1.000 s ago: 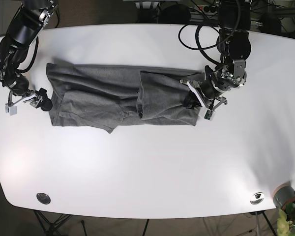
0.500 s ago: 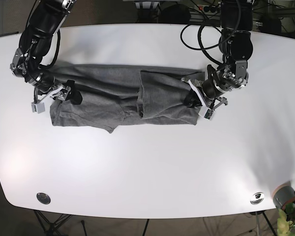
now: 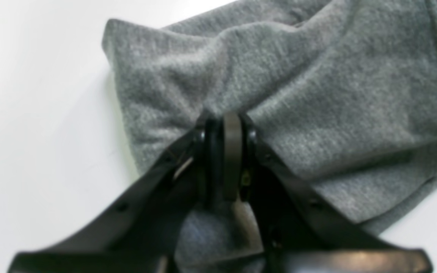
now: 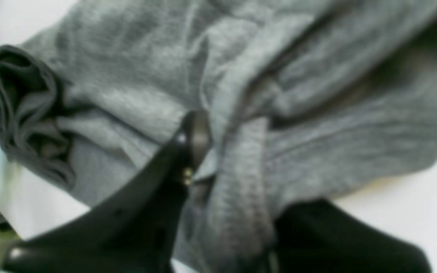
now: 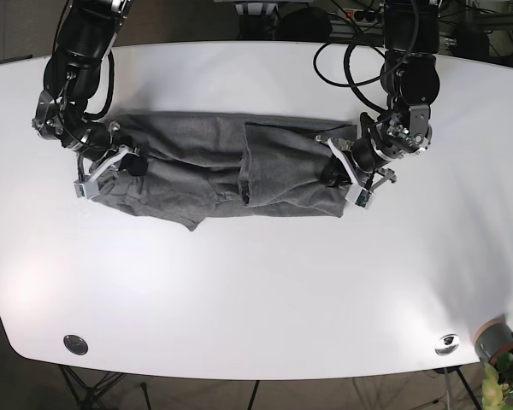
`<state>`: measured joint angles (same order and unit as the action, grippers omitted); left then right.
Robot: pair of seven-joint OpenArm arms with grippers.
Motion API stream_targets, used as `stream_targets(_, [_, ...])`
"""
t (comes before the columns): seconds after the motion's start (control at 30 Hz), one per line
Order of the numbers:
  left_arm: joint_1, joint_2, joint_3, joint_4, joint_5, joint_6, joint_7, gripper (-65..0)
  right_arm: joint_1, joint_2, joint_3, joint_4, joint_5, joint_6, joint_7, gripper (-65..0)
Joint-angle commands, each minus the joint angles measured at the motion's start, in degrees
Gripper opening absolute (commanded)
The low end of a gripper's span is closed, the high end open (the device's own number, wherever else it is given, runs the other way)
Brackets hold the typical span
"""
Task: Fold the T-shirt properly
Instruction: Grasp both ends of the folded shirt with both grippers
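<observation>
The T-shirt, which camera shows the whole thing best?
The base view: the whole T-shirt lies spread across the table. The left wrist view shows only one end pinched in the left claw; the right wrist view, blurred bunched folds.

A grey knit T-shirt [image 5: 214, 166] is lying stretched from 9 to 3 o'clock across the table's far half, partly folded: its 3 o'clock portion is doubled over, its 9 o'clock end bunching into rumpled layers.
</observation>
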<state>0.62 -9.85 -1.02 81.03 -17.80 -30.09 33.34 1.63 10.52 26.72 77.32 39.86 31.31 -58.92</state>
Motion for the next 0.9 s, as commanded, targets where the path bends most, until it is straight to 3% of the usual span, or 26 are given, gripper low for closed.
stream_targets(0.0, [-0.7,-0.1,-0.2,0.6,0.1,-0.2,0.0,-61.0,0.8,0.9,0.1,3.3,1.2,0.29,1.0,-61.2])
stream_targets(0.2, [-0.7,0.0,-0.1,0.4,0.1,-0.1,0.0,-60.8,-1.0,0.0,0.1,15.3,-4.8,0.29,-0.8,-62.8])
stream_targets(0.43, [-1.8,0.1,0.0,-3.1,-0.2,-0.1,-0.2,-60.8,-2.2,-3.6,-0.3,29.5,-6.8,0.29,-7.3,-62.8])
stream_targets(0.63, [-2.1,1.1,-0.1,-4.7,-0.2,-0.2,-0.3,-60.8,-2.5,-4.7,-7.1,36.8,-6.8,0.29,-9.8,-62.8])
stream_targets(0.87, [-1.9,1.6,-0.1,-4.8,-0.2,-0.3,-0.3,-60.8,-2.2,-9.9,-16.1,36.9,-7.0,0.29,-9.8,-62.8])
